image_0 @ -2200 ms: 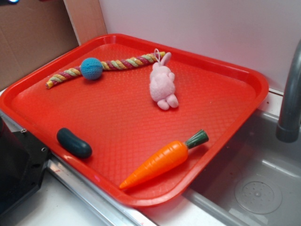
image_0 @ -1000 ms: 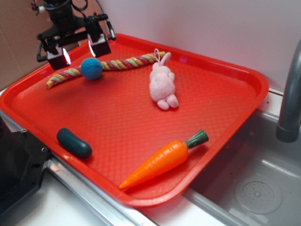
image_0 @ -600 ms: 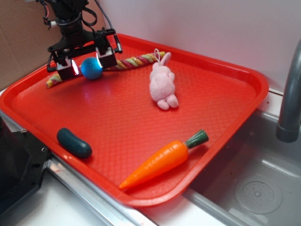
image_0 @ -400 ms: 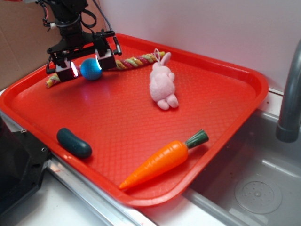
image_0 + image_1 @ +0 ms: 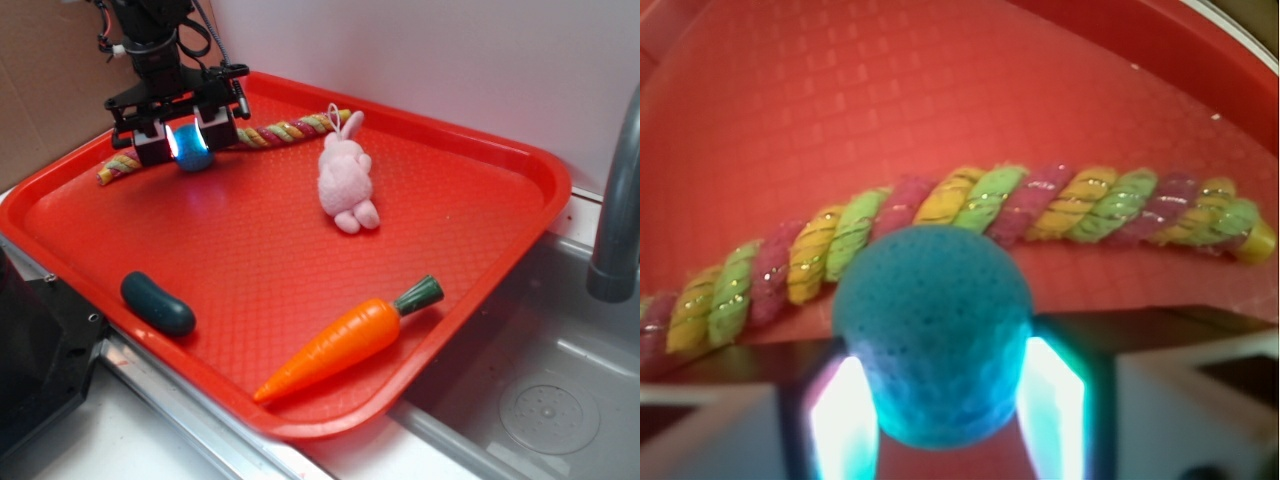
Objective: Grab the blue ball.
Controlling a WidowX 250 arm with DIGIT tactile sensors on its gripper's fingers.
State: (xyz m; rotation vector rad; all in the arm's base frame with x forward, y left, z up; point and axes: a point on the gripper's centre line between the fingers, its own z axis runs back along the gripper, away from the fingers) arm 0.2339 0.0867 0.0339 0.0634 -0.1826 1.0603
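- On my exterior feed the gripper (image 5: 188, 132) is down at the far left corner of the red tray (image 5: 470, 150), both fingers pressed against the sides of the blue ball (image 5: 190, 147) — I read that as a clamp on the ball.
- The wrist camera backs this up: the blue ball (image 5: 931, 335) fills the middle of the view, squeezed narrower toward the bottom, with a glowing pad (image 5: 844, 420) tight on its left and another on its right.
- Just behind the ball lies the twisted rope (image 5: 970, 220), green, yellow and pink strands, running across the tray from left to right.
- Near the front left rim sits a dark teal pickle-shaped piece (image 5: 157, 303), well apart from the gripper.
- At the middle, the pink plush bunny (image 5: 346, 178) lies with its ears touching the rope's right end.
- Toward the front, the orange toy carrot (image 5: 350, 338) lies near the tray's edge, green top pointing right.
- Far right: a grey faucet (image 5: 618, 210) above a steel sink (image 5: 540, 400).
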